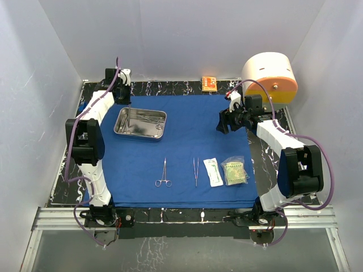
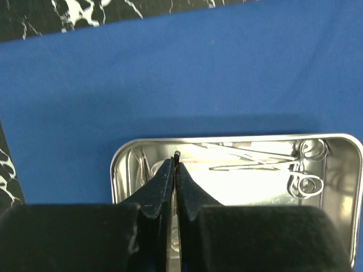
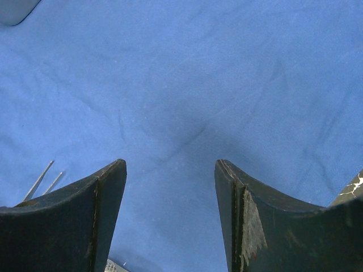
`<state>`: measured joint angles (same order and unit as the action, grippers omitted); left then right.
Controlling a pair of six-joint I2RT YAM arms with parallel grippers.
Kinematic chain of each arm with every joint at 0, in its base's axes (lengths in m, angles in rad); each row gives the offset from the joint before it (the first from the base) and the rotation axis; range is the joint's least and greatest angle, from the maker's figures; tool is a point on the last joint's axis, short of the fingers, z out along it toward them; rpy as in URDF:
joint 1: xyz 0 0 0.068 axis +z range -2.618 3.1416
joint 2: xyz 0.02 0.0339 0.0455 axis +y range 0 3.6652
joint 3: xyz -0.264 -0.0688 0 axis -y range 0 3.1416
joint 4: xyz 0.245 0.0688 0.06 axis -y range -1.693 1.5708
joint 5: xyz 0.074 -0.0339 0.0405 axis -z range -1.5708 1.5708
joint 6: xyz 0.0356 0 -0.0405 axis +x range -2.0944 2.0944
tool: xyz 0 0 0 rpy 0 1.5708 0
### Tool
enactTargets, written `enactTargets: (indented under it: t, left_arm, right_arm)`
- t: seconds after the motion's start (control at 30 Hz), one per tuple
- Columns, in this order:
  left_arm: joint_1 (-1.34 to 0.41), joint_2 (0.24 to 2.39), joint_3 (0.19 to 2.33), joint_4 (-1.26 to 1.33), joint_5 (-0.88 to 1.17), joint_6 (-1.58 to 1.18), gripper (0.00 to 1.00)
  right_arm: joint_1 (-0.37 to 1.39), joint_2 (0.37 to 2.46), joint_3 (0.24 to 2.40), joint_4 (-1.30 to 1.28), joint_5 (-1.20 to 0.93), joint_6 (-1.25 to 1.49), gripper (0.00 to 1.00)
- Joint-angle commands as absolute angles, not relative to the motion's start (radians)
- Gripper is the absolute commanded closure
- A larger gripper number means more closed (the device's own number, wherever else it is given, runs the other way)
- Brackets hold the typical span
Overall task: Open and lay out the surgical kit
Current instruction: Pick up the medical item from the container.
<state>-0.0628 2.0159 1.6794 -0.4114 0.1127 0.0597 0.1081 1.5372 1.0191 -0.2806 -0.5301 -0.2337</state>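
Right now your left gripper (image 2: 174,161) is pinched almost closed, its fingers shut on a thin metal instrument. It hangs over one end of the tray (image 2: 238,137). Beyond its tips, toward the tray's other end, a few ring-handled instruments (image 2: 266,164) lie in a loose tangle on the shiny floor.

Your right gripper (image 3: 170,164) stands open at a fair width, with nothing between the fingers and nothing touching them. Only bare cloth (image 1: 187,147) lies under it. In its wrist view the tweezers (image 1: 195,171) poke in just outside one finger, and a corner of the tray shows far off on that same side.

Nearer your bases than either gripper, four items lie in a row on the cloth, apart from one another. They are the forceps (image 1: 163,174), the tweezers and two packets (image 1: 213,171).

The cloth is spread flat over a black marbled table (image 1: 264,153). Plain pale walls (image 1: 187,34) close in three sides. Behind the right gripper sits a cream-and-orange cylinder (image 1: 269,76), with a small orange box (image 1: 209,83) beside it at the cloth's far edge.
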Motion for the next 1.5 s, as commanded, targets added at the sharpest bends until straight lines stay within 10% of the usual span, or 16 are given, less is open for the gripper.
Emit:
enactTargets:
  t: [0.0,1.47]
  left_arm:
    - [-0.067,2.043,1.760,-0.393,0.114,0.064,1.00]
    - [-0.066,2.157,1.801,-0.348,0.112,0.067,0.91]
  right_arm:
    - [0.103,1.500,1.032,-0.250,-0.537,-0.234,0.37]
    - [0.103,1.515,1.034,-0.255,-0.527,-0.243,0.36]
